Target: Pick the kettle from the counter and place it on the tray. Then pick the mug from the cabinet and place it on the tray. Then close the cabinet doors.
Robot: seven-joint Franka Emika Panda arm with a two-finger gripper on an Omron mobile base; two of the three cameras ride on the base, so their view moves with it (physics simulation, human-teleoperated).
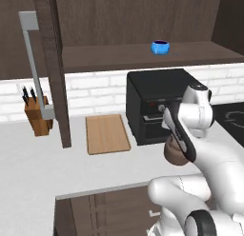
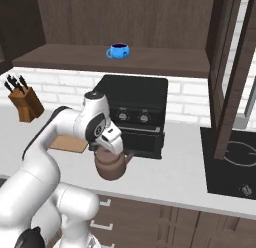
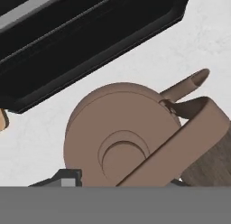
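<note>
The dark-brown kettle sits on the pale counter just in front of the black oven. My gripper comes down over it, and its jaws are still open around the arched handle, which crosses between the fingertips in the hand view. The light-wood tray lies flat to the kettle's left. The blue mug stands on the shelf of the cabinet, whose doors hang open.
A black oven stands right behind the kettle. A tan knife block is at the far left by the wall. A dark cooktop lies to the right. The open left door hangs over the counter beside the tray.
</note>
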